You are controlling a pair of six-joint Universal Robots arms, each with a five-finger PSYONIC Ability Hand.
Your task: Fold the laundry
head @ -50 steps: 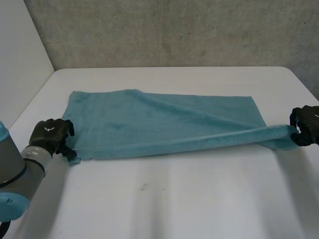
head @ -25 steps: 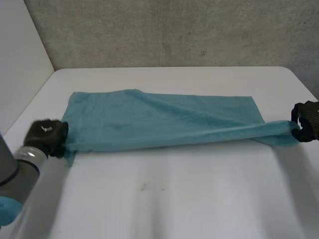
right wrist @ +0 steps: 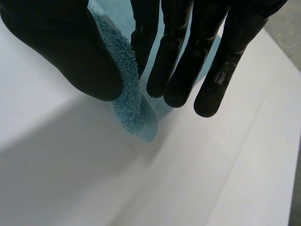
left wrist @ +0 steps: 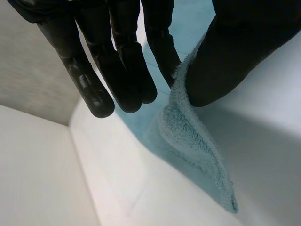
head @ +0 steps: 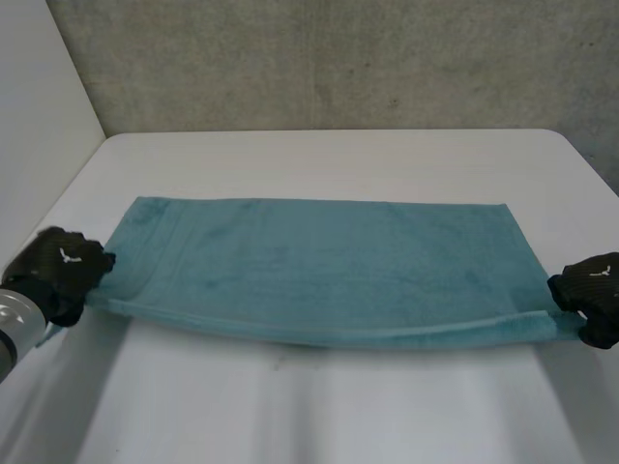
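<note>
Now left hand [head: 60, 273] and right hand [head: 590, 290] each pinch a near corner of the towel [head: 319, 261]. Judgement: carry both corners level to the towel's far edge, tension even.

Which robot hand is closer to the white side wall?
Left. The left robot hand pinches the fluffy teal towel's corner near the white side wall; the right robot hand pinches the corner at the towel's far end, away from it.

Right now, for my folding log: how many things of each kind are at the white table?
Teal terry towel: 1
Black robot hands: 2, left hand and right hand, each pinching a towel corner
Total: 3
</note>
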